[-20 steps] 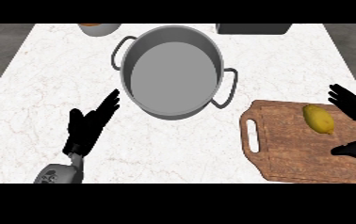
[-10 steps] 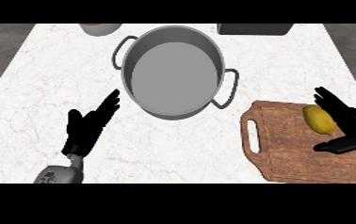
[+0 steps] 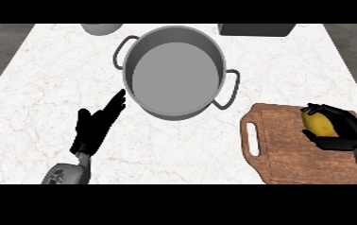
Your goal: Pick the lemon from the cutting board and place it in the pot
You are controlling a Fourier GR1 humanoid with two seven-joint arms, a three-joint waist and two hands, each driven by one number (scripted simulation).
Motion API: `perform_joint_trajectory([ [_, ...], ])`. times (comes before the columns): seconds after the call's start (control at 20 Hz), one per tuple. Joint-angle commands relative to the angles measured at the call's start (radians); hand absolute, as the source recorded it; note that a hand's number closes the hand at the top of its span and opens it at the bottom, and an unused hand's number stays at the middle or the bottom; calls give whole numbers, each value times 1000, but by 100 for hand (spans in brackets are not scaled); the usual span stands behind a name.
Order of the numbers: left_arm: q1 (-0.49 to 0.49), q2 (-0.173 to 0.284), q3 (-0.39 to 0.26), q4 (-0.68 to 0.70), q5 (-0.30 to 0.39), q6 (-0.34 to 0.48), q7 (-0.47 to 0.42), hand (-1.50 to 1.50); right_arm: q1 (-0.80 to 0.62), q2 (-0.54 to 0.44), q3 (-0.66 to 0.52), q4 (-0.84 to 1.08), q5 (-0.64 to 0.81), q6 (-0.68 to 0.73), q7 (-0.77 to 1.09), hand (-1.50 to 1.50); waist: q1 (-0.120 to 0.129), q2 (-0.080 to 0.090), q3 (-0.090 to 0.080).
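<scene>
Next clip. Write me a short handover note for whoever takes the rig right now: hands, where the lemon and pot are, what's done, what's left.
Right hand: curled round the lemon, which is on or just above the cutting board near its right end.
Left hand: open, resting left of the pot, holding nothing.
Pot: nothing in it, mid-counter.
Done: lemon grasped.
Left: lift it, carry it left to the pot, release inside.

Between the black right hand's (image 3: 339,127) fingers (image 3: 320,109) sits a yellow lemon (image 3: 318,123) (on a reddish-brown cutting board (image 3: 289,155)); grey pot (image 3: 174,70), white veined counter (image 3: 49,87).
</scene>
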Motion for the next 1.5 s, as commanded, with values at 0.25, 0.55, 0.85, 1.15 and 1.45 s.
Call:
perform_joint_trajectory([
  [0.25, -2, 24, 42, 4, 26, -32, 0, 0, 57, 33, -31, 28, -29, 43, -219, 150, -7, 7, 16],
  [0.55, 4, -16, 11, 66, -20, -14, -50, 0, -44, 211, 14, -33, 14, -193, -139, 150, -7, 7, 14],
  [0.85, 45, -16, 26, -19, -14, -7, -26, 0, -31, 251, 9, -193, -7, -262, -51, 150, -19, -1, 13],
  [1.15, 69, -9, 32, -34, -23, -20, -14, 0, 88, 194, 54, -501, 43, -347, 68, 150, -23, -2, 13],
  [1.45, 101, -7, 29, -35, -29, -28, -40, 0, 135, 223, 139, -854, 129, -466, 290, 150, -32, -6, 12],
])
